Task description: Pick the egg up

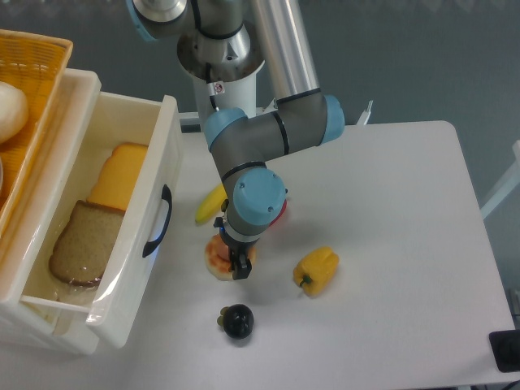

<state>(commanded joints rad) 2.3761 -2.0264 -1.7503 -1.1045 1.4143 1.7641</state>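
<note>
White table (390,203) fills most of the view, with grey floor beyond its far edge. I cannot clearly pick out the egg from here: my own arm and wrist hang over the spot where it would be, and no small pinkish-tan oval shows anywhere on the bare surface. I cannot tell exactly where it is, or whether any of it shows.

My end effector (240,270) points down at the table, its dark tips right against the frilly orange-pink ring (216,256), on that ring's right edge. The tips look close together, but they are small and dark and I cannot tell whether they are parted, closed, or clamped on something.

Just behind my wrist a yellow banana (209,205) pokes out to the left, and a sliver of something red (280,213) shows on the right. A yellow pepper (316,270) lies near, to the right of the tips, and a black fruit (237,322) sits in front of them, apart from both.

Further left stands a white bin (154,162) holding a slice of brown bread (80,242) and a yellow-orange slab (118,177). A wicker basket (36,89) with a white lump (10,112) is at the far left.

As I judge it, the task is not done: nothing is lifted clear of the table, and I am low, at the reaching stage. What remains is a sure grip on the egg, not the ring, and then the lift.
</note>
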